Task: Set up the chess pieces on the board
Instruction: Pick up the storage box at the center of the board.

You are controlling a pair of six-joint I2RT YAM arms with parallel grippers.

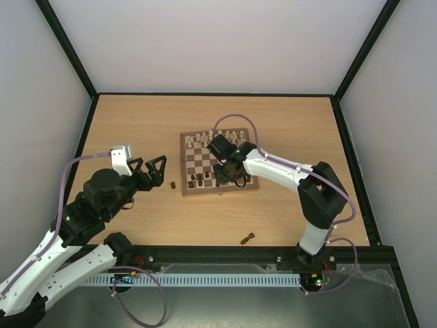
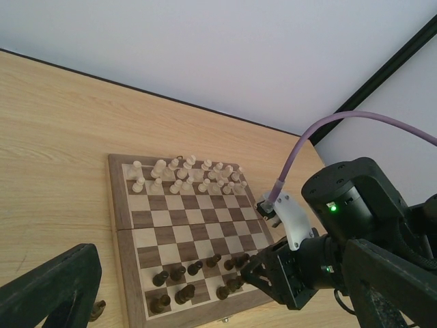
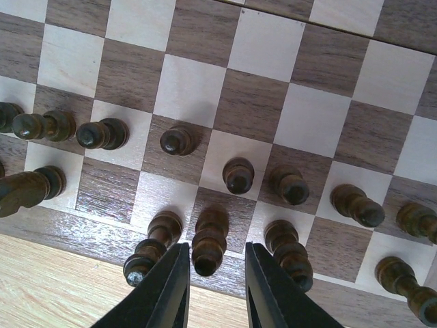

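Right gripper (image 3: 215,251) parted astride a back-row piece (image 3: 208,238) — release judged done; a straight lift clear of neighbours (image 3: 153,247) is required. Left gripper (image 1: 147,171) spread.

Top external: high and behind, facing down; whole table (image 1: 136,123) in frame, board (image 1: 198,160) at centre. Left wrist: low, oblique, mid-range, board in lower centre. Right wrist: very close, looking steeply down on dark chess pieces (image 3: 239,174). All three share the board's dark-piece rows.
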